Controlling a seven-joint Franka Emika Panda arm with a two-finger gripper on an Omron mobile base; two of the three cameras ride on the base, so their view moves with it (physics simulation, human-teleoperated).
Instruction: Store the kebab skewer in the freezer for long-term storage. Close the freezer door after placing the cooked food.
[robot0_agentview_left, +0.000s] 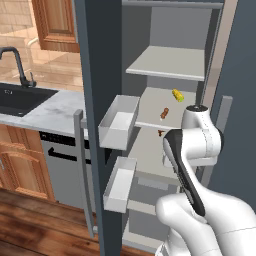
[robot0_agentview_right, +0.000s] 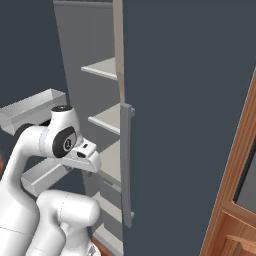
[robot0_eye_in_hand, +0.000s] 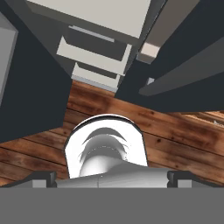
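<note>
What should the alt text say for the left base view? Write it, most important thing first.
The freezer door stands wide open, its two grey bins facing the pale shelves of the freezer. A small yellow kebab skewer lies on the middle shelf, near a small brown item. The white robot arm rises at lower right; a sink counter lies left.

The freezer door (robot0_agentview_left: 97, 100) looks matt slate-grey, its bins (robot0_agentview_left: 119, 121) smooth pale plastic. The freezer (robot0_agentview_left: 170, 65) shelves are flat, matt grey. The floor (robot0_eye_in_hand: 175, 135) shows grained brown wood planks; the counter (robot0_agentview_left: 50, 112) looks like polished marble, the cabinet (robot0_agentview_left: 57, 22) varnished wood.
</note>
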